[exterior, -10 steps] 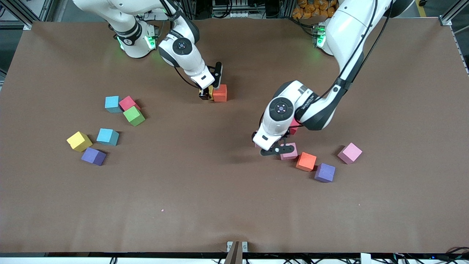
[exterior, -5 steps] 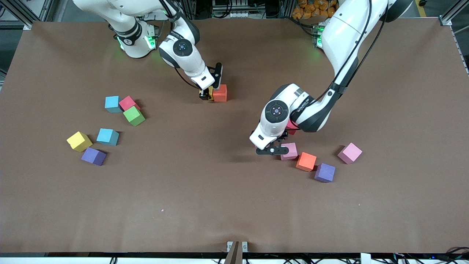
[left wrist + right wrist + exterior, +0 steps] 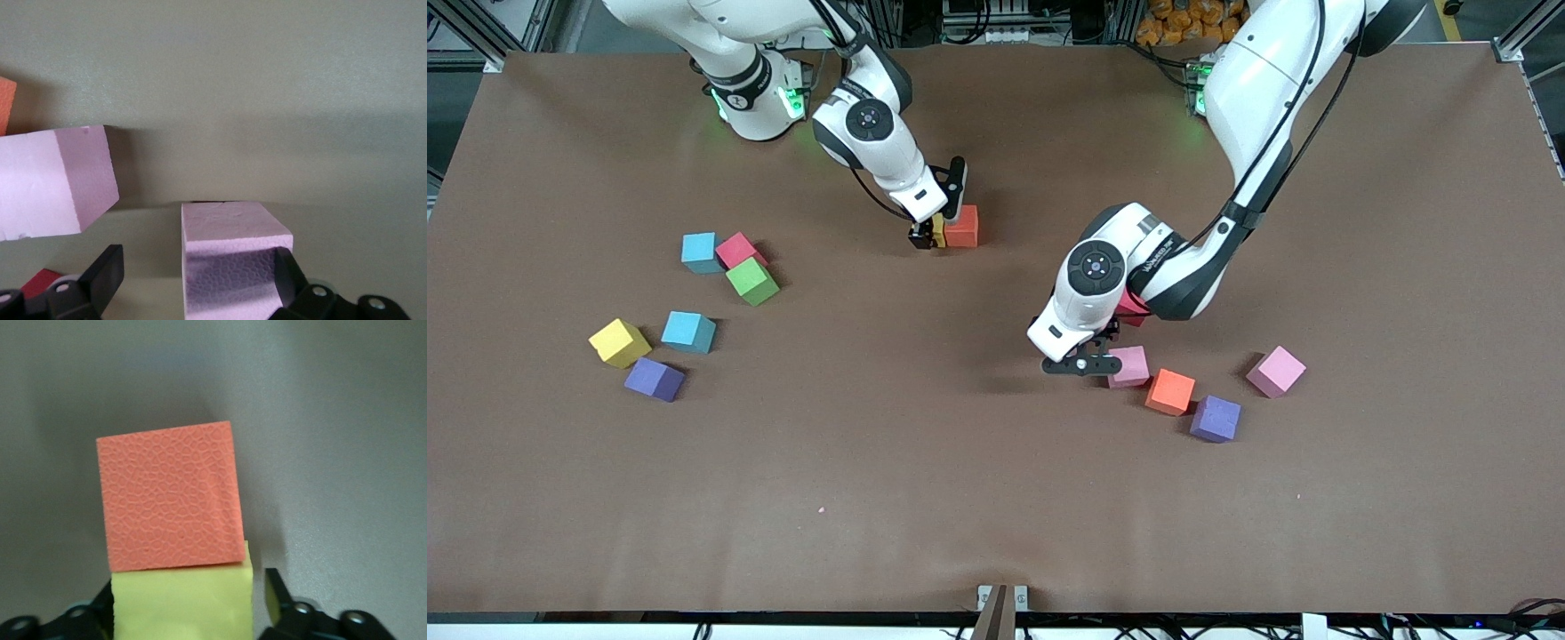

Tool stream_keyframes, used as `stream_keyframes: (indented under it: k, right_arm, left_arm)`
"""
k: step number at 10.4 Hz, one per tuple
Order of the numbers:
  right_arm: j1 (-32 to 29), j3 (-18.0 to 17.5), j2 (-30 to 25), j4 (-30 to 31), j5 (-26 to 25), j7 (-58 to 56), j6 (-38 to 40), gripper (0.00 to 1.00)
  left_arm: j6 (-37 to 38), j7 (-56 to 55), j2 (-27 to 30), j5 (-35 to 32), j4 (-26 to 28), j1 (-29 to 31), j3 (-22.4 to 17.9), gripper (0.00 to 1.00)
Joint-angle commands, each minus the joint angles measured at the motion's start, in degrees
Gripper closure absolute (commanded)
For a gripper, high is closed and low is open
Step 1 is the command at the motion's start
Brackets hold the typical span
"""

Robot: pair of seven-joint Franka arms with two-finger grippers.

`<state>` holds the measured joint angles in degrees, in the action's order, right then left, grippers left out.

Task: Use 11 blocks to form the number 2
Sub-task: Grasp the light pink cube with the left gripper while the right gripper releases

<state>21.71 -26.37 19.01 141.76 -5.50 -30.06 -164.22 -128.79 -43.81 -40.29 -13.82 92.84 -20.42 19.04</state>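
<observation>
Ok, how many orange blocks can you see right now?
2. One orange block touches the yellow block at the right gripper; the other sits between a pink block and a purple block, nearer the camera. More may be hidden under the arms.

Fourteen foam blocks (image 3: 752, 281), two robot arms (image 3: 1254, 89)

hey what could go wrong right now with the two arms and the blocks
1. The right gripper stands open around the yellow block, which touches the orange block; lifting off at a slant could drag either out of line.
2. The left gripper is open over a pink block with another pink block close beside it; a finger coming down might nudge that neighbour.
</observation>
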Motion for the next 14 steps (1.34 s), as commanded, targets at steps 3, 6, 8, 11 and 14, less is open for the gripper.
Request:
stream_keyframes:
  k: [3,6,8,11,14]
  right_arm:
    - [1.5,0.7,-5.5,-0.8,1.3,0.4,7.0,0.0]
    - [1.5,0.2,-12.7,-0.6,1.6,0.4,14.6,0.0]
    - [-0.3,0.2,-17.6,-0.7,1.8,0.0,19.9,0.0]
    - [-11.8,0.4,-23.7,-0.7,3.3,-0.2,25.8,0.0]
    - [-23.6,0.9,-25.4,-1.5,2.8,-0.4,24.0,0.0]
  left_arm:
    - [-0.3,1.2,-0.4,3.5,-0.6,-0.2,-0.1,0.0]
    - [-0.3,0.7,0.6,3.6,-0.8,0.6,-0.1,0.0]
    - [-0.3,0.7,0.6,3.7,-0.6,0.6,-0.1,0.0]
    - [-0.3,-0.5,-1.1,4.3,-0.5,-0.2,-0.1,0.0]
    - [-0.5,-0.7,-2.3,4.5,-0.7,-0.3,-0.2,0.0]
